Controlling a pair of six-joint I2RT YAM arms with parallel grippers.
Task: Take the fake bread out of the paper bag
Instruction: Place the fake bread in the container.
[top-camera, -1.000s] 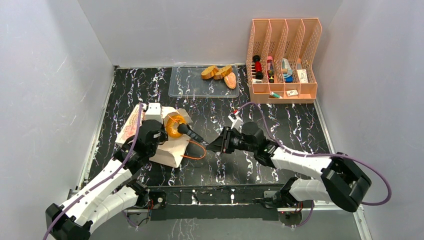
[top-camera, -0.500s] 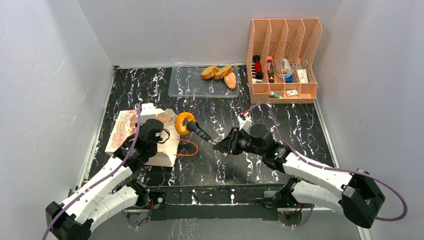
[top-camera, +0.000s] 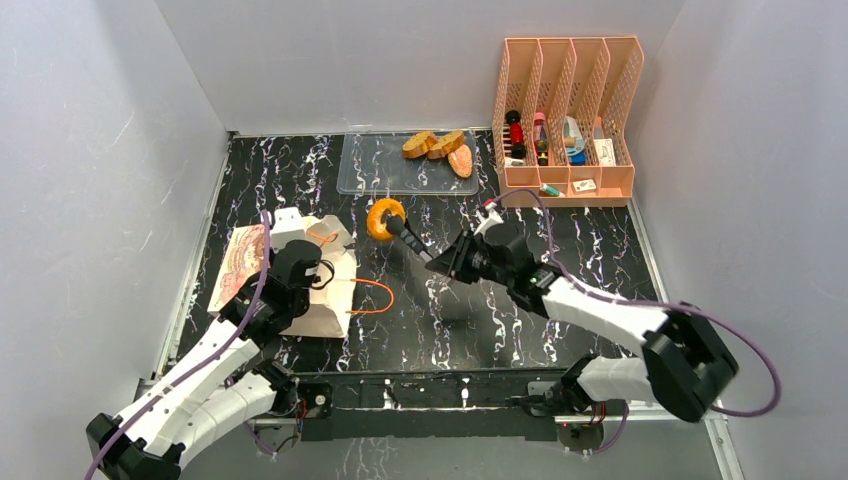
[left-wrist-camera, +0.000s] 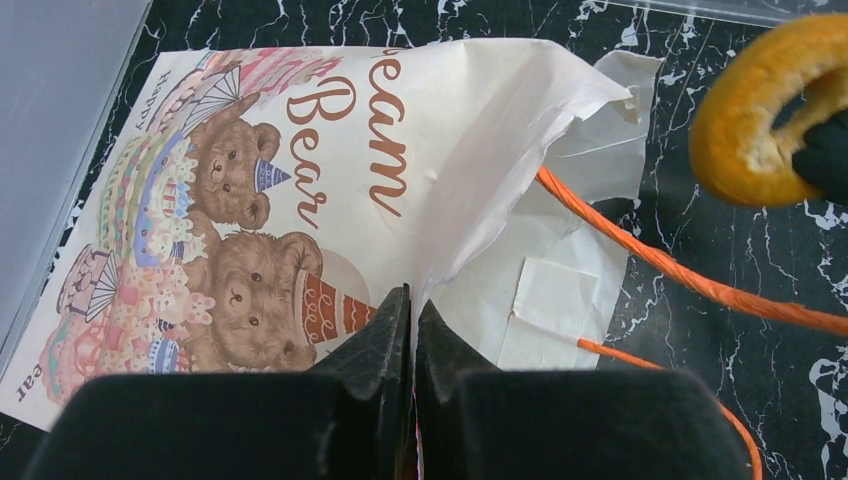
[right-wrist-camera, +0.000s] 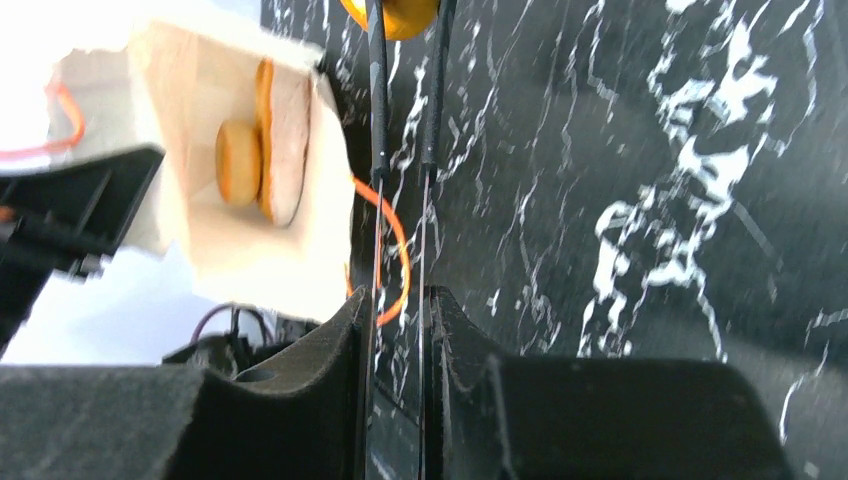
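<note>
Top external view, left to right. The left tool (left-wrist-camera: 412, 300) has its two fingers pressed together on the paper edge at the mouth of the paper bag (top-camera: 325, 305). The bag lies flat on the table (top-camera: 560, 250), its printed bear face to the left of that tool. An orange cord handle (top-camera: 375, 295) loops out onto the table just right of the same tool.

In the right wrist view, two bread pieces (right-wrist-camera: 283, 140), one round and one a slice, sit inside the open bag mouth, left of the right tool's long fingers. The right tool (top-camera: 392, 226) is clamped on a ring doughnut (top-camera: 374, 220), its thin fingers closed on the ring's wall. The doughnut sits at the fingertips, clear of the bag, beyond and to the right of the left tool.

Beyond the right tool's tips a clear tray (top-camera: 365, 170) holds three more brown pieces (top-camera: 440, 148). Farther right stands a pink file organiser (top-camera: 565, 110) with small items in its slots.
</note>
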